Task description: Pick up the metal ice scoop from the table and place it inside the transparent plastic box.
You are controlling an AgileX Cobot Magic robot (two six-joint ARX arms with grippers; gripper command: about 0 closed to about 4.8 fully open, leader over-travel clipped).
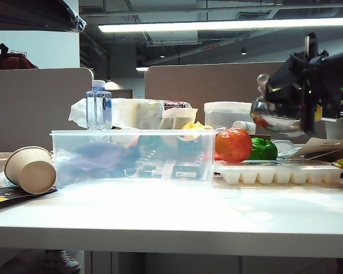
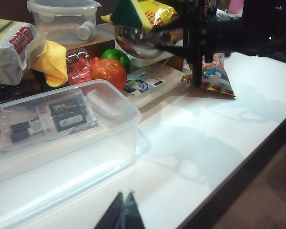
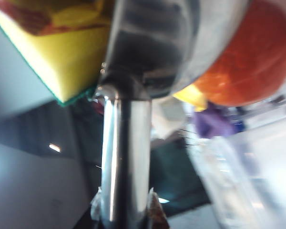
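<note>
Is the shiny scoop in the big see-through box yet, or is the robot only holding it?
Only holding it. Done: the right gripper has lifted the shiny silver metal ice scoop off the table by its handle. In hand: the scoop hangs in the air above the white ice cube tray. Left: carry it to the wide clear plastic box and drop it in. The left gripper waits, shut.

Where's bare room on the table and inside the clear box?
Bare: white tabletop in front of the transparent plastic box and ice cube tray; also the box's near half. Crowded: behind box. Right end effector holds the metal ice scoop aloft.
</note>
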